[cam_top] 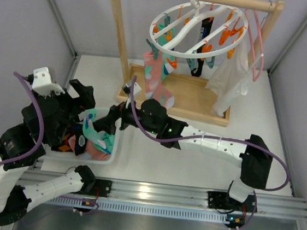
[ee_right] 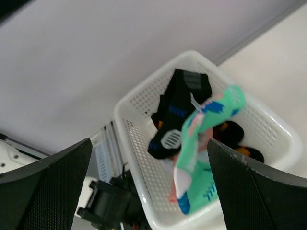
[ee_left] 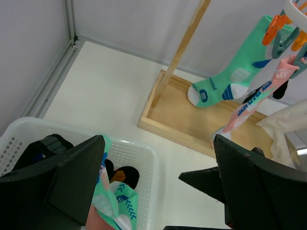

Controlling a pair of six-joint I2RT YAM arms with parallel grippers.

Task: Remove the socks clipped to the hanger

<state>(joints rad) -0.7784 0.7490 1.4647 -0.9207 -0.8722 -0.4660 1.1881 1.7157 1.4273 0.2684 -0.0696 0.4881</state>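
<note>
The wooden rack (cam_top: 174,98) holds the hanger (cam_top: 191,24) clear of the tabletop (cam_top: 159,165) so the remaining socks (cam_top: 153,74) hang free from its clips (cam_top: 226,35), while the basket (cam_top: 116,149) apparently collects the freed ones, so the right gripper (ee_right: 148,143) stands open and empty above it, and the left gripper (ee_left: 158,143) sits open and empty alongside

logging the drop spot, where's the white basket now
Top view: the white basket sits on the table's near left, beside the left arm, in front of the wooden rack.

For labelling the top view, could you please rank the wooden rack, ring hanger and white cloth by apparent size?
1. wooden rack
2. ring hanger, helped by hanging nearer the camera
3. white cloth, smallest
</note>
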